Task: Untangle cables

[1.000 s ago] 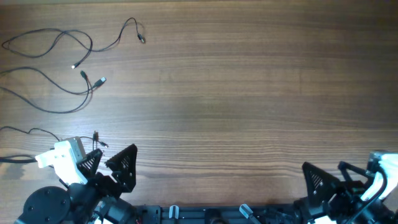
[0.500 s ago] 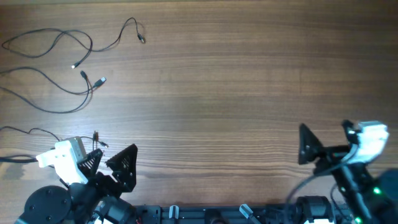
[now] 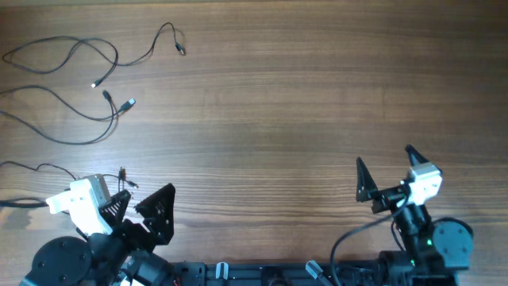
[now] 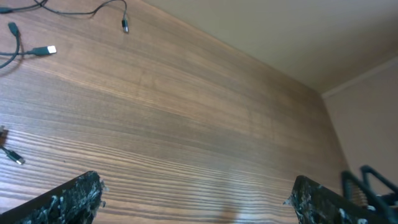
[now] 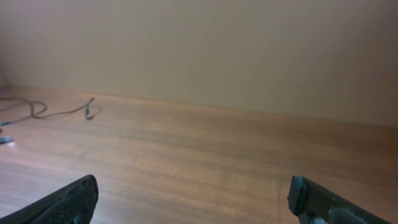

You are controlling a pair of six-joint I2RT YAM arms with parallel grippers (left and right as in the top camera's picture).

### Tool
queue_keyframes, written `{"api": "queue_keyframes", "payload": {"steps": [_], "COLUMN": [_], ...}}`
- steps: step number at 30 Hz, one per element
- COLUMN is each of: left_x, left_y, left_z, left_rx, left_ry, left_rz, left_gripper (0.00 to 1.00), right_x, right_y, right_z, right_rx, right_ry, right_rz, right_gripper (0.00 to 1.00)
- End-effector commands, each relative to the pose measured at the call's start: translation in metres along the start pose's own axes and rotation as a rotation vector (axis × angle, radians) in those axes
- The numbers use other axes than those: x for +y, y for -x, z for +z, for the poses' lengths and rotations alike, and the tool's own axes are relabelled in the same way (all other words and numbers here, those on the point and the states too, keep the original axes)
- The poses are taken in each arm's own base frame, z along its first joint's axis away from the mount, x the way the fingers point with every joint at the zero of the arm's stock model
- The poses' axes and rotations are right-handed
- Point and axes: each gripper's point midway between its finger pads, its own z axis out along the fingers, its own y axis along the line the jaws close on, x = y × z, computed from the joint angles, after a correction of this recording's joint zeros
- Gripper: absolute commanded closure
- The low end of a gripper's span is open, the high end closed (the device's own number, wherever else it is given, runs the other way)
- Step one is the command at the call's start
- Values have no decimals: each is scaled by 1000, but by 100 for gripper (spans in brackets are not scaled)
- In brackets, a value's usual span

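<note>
Several thin dark cables lie spread at the table's far left, in loose loops with small plugs, one tipped silvery-white. One more thin cable runs by the left arm's base. My left gripper is open and empty at the near left, well short of the loops. In the left wrist view the cables' plug ends show far up left. My right gripper is open and empty at the near right, far from the cables. The right wrist view shows a cable far off at left.
The wooden table stretches bare between the two arms. The arms' bases and thicker black leads sit along the near edge. A beige wall rises behind the far edge.
My right arm has swung out from the near right corner, down and leftward over the table, staying open. The left arm and the cables have not moved.
</note>
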Motion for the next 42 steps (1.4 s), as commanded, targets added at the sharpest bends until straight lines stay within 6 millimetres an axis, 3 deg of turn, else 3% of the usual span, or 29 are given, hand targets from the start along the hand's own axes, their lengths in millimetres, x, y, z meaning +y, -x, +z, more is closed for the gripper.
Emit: {"api": "queue_keyframes", "payload": {"steps": [1, 7, 17, 27, 42], "left_x": [1, 1, 1, 1, 1], "left_y": [0, 0, 0, 0, 0], "left_z": [0, 0, 0, 0, 0], "left_rx": [-4, -4, -4, -4, -4], "left_ry": [2, 2, 2, 2, 2], "left_rz": [-3, -3, -3, -3, -3], "left_gripper": [0, 0, 0, 0, 0], "right_x": [-2, -7, -16, -28, -32], "right_y": [-20, -43, -44, -59, -47], "right_z": [11, 25, 26, 29, 24], "right_rx": [-23, -78, -78, -16, -67], "right_ry": [4, -7, -53, -117, -147], "right_rz": [18, 9, -79, 42, -30], "right_gripper": [0, 0, 0, 0, 0]}}
